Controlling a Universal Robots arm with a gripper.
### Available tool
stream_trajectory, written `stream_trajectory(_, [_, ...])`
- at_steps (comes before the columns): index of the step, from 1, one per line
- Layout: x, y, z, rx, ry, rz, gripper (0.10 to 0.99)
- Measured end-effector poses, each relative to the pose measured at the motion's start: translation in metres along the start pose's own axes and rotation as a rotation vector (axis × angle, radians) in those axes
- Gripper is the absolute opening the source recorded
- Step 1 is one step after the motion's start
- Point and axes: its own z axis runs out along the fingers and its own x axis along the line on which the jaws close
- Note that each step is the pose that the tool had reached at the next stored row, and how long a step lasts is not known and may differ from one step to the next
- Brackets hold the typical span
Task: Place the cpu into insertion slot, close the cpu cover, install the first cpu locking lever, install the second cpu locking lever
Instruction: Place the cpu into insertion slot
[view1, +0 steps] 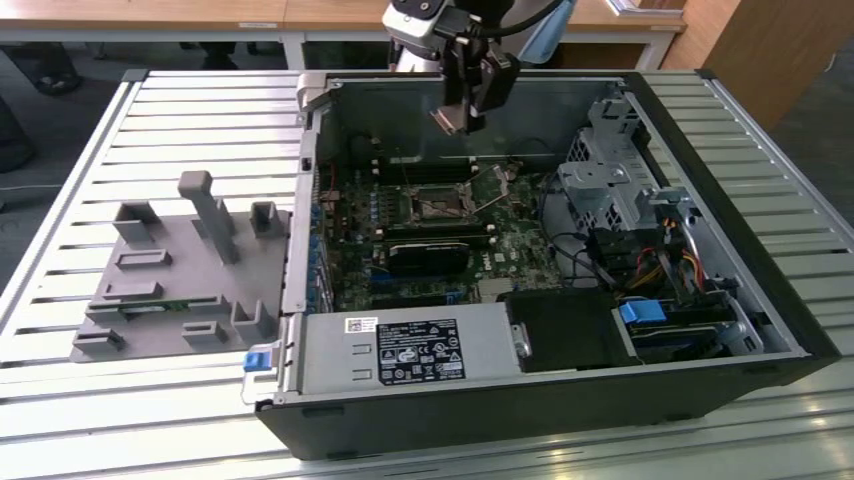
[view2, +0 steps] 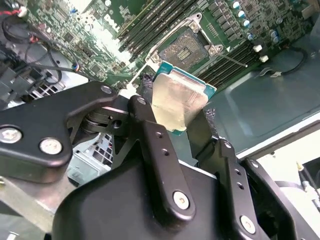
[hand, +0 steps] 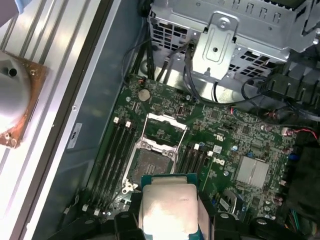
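Note:
My gripper (view1: 458, 122) hangs above the open computer case, over its far wall, shut on the cpu (view2: 177, 100). The chip is a flat silvery square with a thin green rim, clamped by its edges between two black fingers (view2: 145, 117). In the first wrist view the cpu (hand: 167, 207) sits just short of the insertion slot (hand: 149, 165), well above it. The slot (view1: 438, 203) is a dark square in a silver surround on the green board, and it is bare (view2: 186, 49). The cpu cover (hand: 164, 131) is swung open beside the slot.
Long black memory slots (hand: 112, 155) flank the socket. A black card (view1: 430, 255) lies just nearer than it. A metal drive cage (view1: 607, 190) and cables fill the exterior view's right, and a power supply (view1: 407, 350) the near side. A grey fixture (view1: 174, 270) stands on the slatted table (view1: 160, 400).

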Motion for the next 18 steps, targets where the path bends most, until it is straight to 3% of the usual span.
stream_trajectory(13, [0.0008, -0.0005, 0.0027, -0.002, -0.0145, 0.184, 0.525])
stream_trajectory(18, [0.0057, 0.0004, 0.0106, 0.000, -0.0161, 0.212, 0.525])
